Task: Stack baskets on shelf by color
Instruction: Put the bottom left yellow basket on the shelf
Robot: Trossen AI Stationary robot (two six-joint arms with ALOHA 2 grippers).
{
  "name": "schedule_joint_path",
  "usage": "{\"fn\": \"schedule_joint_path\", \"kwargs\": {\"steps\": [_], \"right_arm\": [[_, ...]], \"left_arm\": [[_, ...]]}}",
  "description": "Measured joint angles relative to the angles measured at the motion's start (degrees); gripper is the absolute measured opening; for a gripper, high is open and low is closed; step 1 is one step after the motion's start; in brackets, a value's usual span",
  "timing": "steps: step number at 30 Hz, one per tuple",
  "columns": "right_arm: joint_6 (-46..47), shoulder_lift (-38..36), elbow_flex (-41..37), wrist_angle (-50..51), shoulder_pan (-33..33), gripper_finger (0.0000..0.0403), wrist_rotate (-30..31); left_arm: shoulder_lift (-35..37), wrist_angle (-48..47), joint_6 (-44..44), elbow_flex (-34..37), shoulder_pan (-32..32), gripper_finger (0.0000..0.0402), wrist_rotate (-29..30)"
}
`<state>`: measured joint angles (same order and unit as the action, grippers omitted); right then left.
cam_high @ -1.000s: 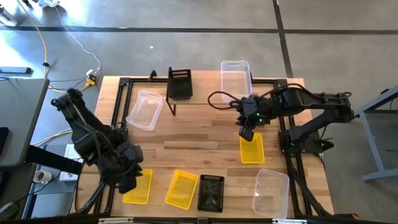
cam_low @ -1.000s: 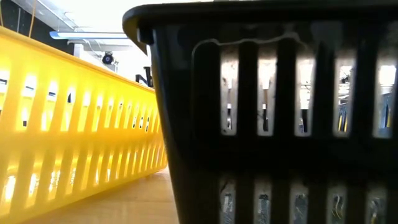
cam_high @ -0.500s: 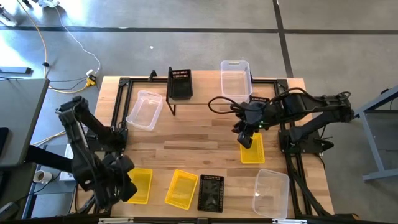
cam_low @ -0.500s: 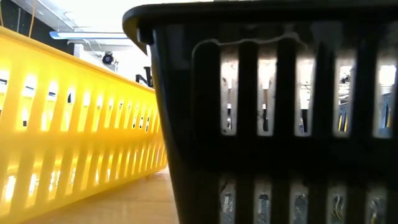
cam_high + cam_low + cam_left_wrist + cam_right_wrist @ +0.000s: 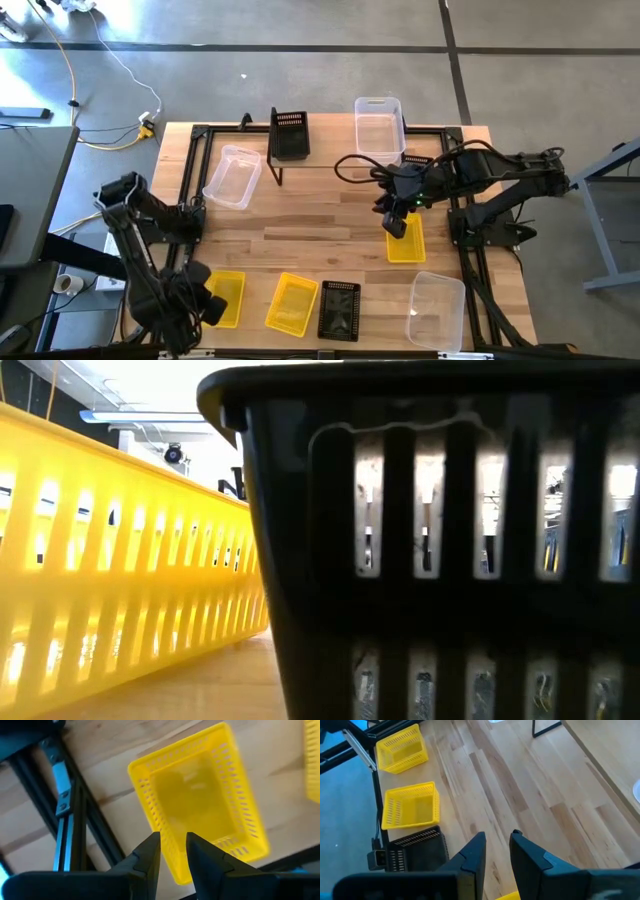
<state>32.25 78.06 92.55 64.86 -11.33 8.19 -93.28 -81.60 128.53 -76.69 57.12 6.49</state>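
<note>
Left gripper [image 5: 205, 303]: at the table's near left corner, above the near-left yellow slotted plastic basket [image 5: 224, 298]; in the left wrist view its two dark fingers [image 5: 148, 856] stand a narrow gap apart, over that basket's rim, holding nothing; whether they touch the rim I cannot tell
Near-left yellow basket: flat on the light-wood tabletop [image 5: 310, 215], open side up, long axis running near to far
Clear translucent plastic basket, left [image 5: 233, 177]: just beside the shelf's left end, long axis tilted off the table's edges
Second yellow basket [image 5: 292, 304]: near edge, slightly tilted; just beside it a black perforated mesh basket [image 5: 339, 310], long axis near to far
Low light-wood shelf [image 5: 330, 148]: along the far edge; a black mesh basket [image 5: 289, 135] on its left part, a clear basket [image 5: 379, 127] on its right part, both long axis near to far
Right gripper [image 5: 397, 222]: right of centre, at the far end of a third yellow basket [image 5: 405, 241]; fingers [image 5: 472, 853] a narrow gap apart, nothing between them
Clear basket, near right corner [image 5: 436, 309]: resting alone
</note>
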Motion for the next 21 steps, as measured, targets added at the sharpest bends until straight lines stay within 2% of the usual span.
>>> {"fn": "schedule_joint_path", "kwargs": {"steps": [5,11,21], "right_arm": [[-1.0,0.0,0.0,0.0,0.0,0.0074,-0.3],[-1.7,0.0,0.0,0.0,0.0,0.0074,-0.3],[-1.7,0.0,0.0,0.0,0.0,0.0074,-0.3]], "left_arm": [[-2.6,0.0,0.9,0.0,-0.5,0.0085,-4.3],[-4.0,0.6,0.9,0.3,-2.2,0.0085,-4.6],[-4.1,9.7,1.7,10.1,-3.6,0.0085,-8.0]]}}
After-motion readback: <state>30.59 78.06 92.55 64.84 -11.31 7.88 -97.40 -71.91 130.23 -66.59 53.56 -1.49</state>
